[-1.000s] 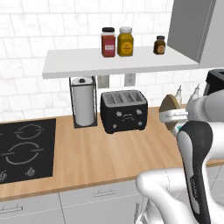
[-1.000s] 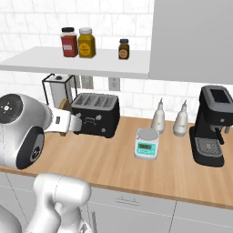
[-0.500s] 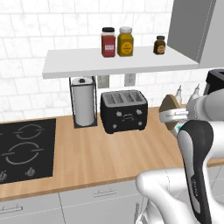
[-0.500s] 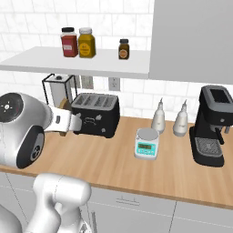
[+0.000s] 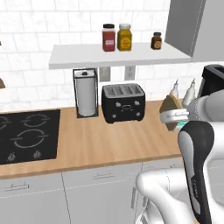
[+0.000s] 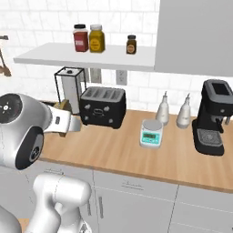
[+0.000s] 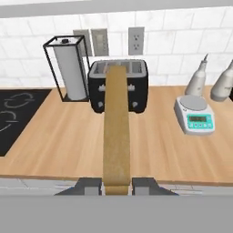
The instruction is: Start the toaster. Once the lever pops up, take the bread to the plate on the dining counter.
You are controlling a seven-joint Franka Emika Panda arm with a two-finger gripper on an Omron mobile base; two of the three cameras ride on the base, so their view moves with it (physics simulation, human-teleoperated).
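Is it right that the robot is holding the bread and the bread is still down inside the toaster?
Not quite. The bread is held, but it is out of the toaster, pinched between the jaws of the gripper above the counter's near edge. The hand view shows it.

White arm at lower right of the left base view, forearm bent back toward the camera. Gripper at the hand view's bottom centre, fingers closed on the bread, held edge-on.

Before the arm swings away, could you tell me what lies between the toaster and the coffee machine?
In the right base view, a small scale and two pale bottles stand between the toaster and the coffee machine.
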